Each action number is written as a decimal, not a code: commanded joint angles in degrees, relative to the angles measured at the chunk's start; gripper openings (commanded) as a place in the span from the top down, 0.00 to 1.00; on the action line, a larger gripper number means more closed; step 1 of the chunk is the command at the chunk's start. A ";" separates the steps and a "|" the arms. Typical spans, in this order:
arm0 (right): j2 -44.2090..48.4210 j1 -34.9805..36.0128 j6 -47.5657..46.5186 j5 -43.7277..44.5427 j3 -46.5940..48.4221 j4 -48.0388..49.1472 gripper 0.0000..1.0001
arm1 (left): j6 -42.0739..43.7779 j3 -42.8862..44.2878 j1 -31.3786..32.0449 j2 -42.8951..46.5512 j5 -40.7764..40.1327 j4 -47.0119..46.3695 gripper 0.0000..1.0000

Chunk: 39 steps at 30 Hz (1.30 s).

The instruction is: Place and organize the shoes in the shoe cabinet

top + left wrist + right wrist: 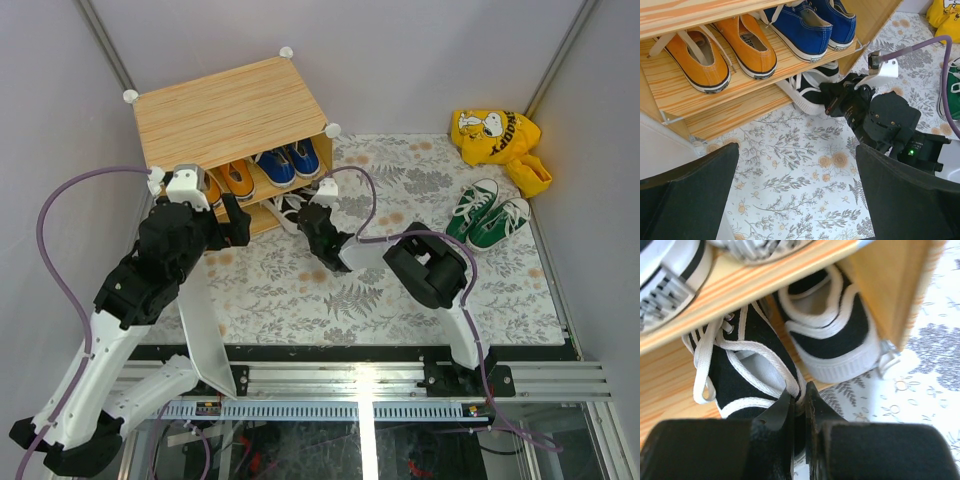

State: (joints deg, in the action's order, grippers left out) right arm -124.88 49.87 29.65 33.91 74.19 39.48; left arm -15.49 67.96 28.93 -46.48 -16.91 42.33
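Observation:
The shoe cabinet (225,110) stands at the back left with its front open. An orange pair (232,180) and a blue pair (290,160) sit on its upper shelf; both also show in the left wrist view, orange (720,47) and blue (807,25). A black pair with white laces lies at the lower shelf's edge (290,207). My right gripper (799,399) is shut on the heel rim of the left black shoe (747,357); the other black shoe (832,332) lies beside it. My left gripper (797,152) is open and empty above the mat. A green pair (487,215) lies at the right.
A yellow cartoon-print bag (495,135) lies at the back right. The cabinet's white door panel (205,320) hangs open down to the front left, beside my left arm. A floral mat (300,290) covers the table. Grey walls close in both sides.

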 commanded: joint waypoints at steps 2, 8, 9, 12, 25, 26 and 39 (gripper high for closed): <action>2.39 1.39 6.06 15.55 8.51 -4.71 1.00 | 1.42 -0.63 0.45 0.96 0.04 -2.17 0.00; 0.21 1.38 7.17 10.73 12.46 -8.94 0.73 | 1.59 -0.77 0.68 1.79 -0.24 -2.17 0.00; -0.09 1.45 7.37 10.00 12.87 -9.39 0.67 | 1.60 -0.78 0.69 1.90 -0.31 -2.16 0.00; 0.02 1.40 8.17 9.13 12.98 -10.38 0.51 | 1.60 -0.80 0.70 1.87 -0.25 -2.08 0.00; 8.90 1.72 -1.81 -2.82 1.42 -7.08 0.30 | 1.60 -0.62 0.95 1.91 -0.19 -2.05 0.00; 10.08 1.70 -3.11 -3.86 -0.09 -7.12 0.27 | 1.60 -0.60 0.95 1.92 -0.35 -2.00 0.00; 11.16 0.62 -26.79 -18.26 -1.99 -17.05 0.01 | 1.55 -0.63 1.00 1.29 -0.56 -2.18 0.00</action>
State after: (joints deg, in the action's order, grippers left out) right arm -114.17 51.03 10.26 19.16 72.01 23.64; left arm -15.09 67.61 29.58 -45.28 -16.91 42.28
